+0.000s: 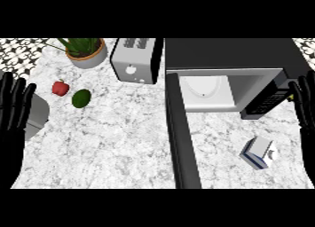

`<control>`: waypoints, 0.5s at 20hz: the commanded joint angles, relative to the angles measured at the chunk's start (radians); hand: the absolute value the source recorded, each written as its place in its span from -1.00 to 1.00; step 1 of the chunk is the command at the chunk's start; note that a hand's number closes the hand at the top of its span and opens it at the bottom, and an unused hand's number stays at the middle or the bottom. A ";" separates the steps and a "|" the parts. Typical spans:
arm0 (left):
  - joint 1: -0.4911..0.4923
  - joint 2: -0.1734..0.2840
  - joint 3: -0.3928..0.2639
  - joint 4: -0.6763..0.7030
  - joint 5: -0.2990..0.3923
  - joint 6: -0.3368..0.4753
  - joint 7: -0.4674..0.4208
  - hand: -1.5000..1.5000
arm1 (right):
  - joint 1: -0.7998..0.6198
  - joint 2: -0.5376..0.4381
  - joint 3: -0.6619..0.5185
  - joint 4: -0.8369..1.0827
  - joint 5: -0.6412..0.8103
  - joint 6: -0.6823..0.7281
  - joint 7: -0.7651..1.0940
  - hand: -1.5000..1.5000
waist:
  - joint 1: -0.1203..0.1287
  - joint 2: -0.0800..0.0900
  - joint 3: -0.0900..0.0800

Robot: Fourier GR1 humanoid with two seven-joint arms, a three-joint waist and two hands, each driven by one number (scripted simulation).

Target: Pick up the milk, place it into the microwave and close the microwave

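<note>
A small white and blue milk carton lies on the marble counter at the lower right, in front of the microwave. The black microwave stands at the back right with its door swung open toward me; the pale cavity shows inside, with its keypad panel to the right. My right hand rests open at the right edge, fingers up, above and right of the carton and apart from it. At the left edge my left hand rests open, fingers up, holding nothing.
A white toaster stands left of the microwave. A potted plant sits at the back left. A red pepper and a green avocado lie on the counter's left part. A grey object shows beside the left hand.
</note>
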 commanded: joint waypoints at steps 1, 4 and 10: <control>0.010 -0.029 -0.074 -0.059 -0.083 0.028 0.012 -1.00 | -0.022 0.051 0.019 -0.034 0.070 -0.087 0.043 -1.00 | 0.008 0.031 -0.020; 0.071 -0.055 -0.091 -0.096 -0.124 0.063 0.016 -1.00 | 0.018 0.105 0.025 0.050 0.196 -0.246 -0.049 -1.00 | 0.014 0.032 -0.019; 0.203 -0.123 -0.220 -0.163 -0.058 0.150 0.088 -1.00 | -0.016 0.108 0.237 0.044 0.110 -0.407 0.074 -1.00 | 0.022 0.031 -0.020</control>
